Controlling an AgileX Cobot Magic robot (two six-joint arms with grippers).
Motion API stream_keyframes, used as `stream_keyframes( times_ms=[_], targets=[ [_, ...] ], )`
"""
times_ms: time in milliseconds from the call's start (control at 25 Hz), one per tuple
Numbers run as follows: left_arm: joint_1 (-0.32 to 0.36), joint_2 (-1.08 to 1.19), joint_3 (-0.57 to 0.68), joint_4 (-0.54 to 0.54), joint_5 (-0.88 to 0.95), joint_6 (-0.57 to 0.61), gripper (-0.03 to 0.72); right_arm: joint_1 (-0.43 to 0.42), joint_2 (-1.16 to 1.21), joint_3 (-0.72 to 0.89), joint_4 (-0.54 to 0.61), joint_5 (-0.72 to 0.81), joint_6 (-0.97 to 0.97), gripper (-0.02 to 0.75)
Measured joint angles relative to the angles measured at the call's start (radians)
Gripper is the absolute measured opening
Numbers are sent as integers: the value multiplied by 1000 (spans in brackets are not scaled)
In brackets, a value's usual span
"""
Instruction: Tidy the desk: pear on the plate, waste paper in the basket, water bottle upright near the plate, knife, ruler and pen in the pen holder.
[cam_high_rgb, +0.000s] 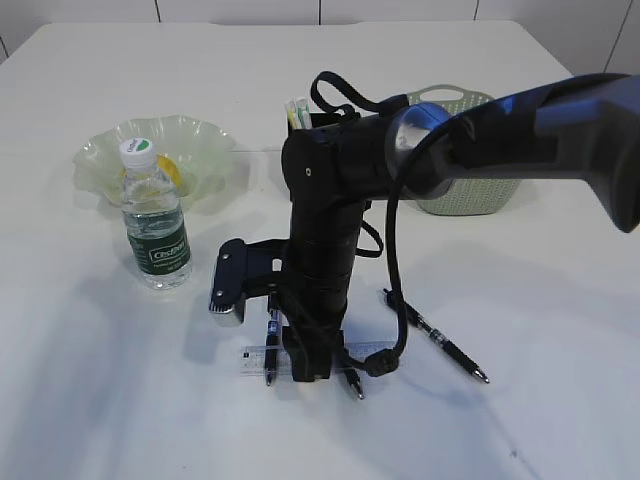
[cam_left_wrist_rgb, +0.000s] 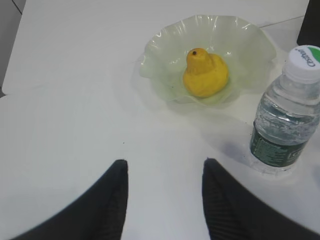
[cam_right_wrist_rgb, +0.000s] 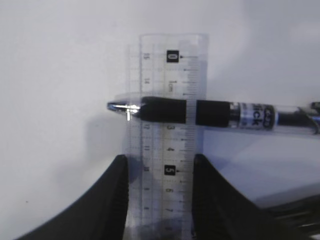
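The right arm reaches down toward the desk's near edge. Its right gripper has its jaws closed against the ruler's long edges, gripping it. The ruler runs left-right along that edge, with a pen lying under it. It looks thin, stiff and slippery, so an edge pinch suits it. The left gripper hangs half-open and empty.

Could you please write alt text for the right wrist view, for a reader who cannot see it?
The right gripper brackets the middle of a clear ruler lying on the white desk. A black pen lies under the ruler.
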Motion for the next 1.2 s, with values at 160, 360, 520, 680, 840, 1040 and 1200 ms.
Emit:
stream_keyframes(
  times_ms=[160,360,520,680,840,1040,1200],
  targets=[
    [0,0,0,0,0,0,341,0,0,0,0,0,27,276],
    [0,0,0,0,0,0,341,0,0,0,0,0,34,276],
    [0,0,0,0,0,0,341,0,0,0,9,0,35,276],
    [0,0,0,-4,0,0,341,0,0,0,17,0,50,276],
    [0,0,0,-5,0,0,341,0,0,0,18,0,71,276],
    [0,0,0,-5,0,0,341,0,0,0,18,0,126,276],
    [0,0,0,-5,0,0,341,0,0,0,18,0,134,276]
  ],
)
